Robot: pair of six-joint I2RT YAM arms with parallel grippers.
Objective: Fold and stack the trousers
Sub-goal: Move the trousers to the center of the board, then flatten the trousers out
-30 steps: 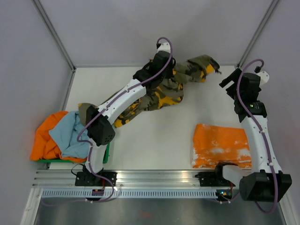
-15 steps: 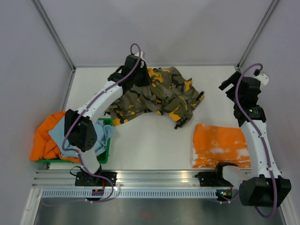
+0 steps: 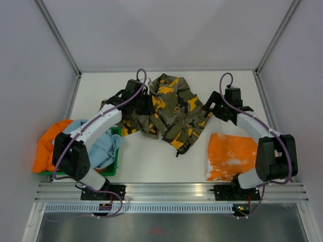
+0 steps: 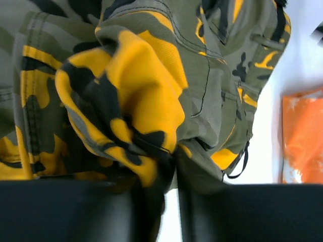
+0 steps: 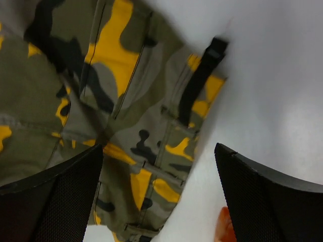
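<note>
The camouflage trousers (image 3: 171, 108) lie bunched on the white table, olive with black and yellow-orange blotches. My left gripper (image 3: 143, 102) is shut on a fold of them at their left side; in the left wrist view the cloth (image 4: 136, 96) is pinched between the dark fingers (image 4: 146, 212). My right gripper (image 3: 211, 107) is open just beside the trousers' right edge. In the right wrist view the trousers (image 5: 121, 116) lie between and beyond the spread fingers (image 5: 50, 201), with a black strap (image 5: 202, 75) showing.
A folded orange garment (image 3: 237, 156) lies at the right front, also in the left wrist view (image 4: 303, 136). A green basket (image 3: 115, 161) at the left front holds a light blue cloth (image 3: 98, 146) and an orange cloth (image 3: 48, 151). Walls enclose the table.
My left gripper has dragged the trousers toward the front and left. My right arm has swung in from the far right corner to the trousers' right edge.
</note>
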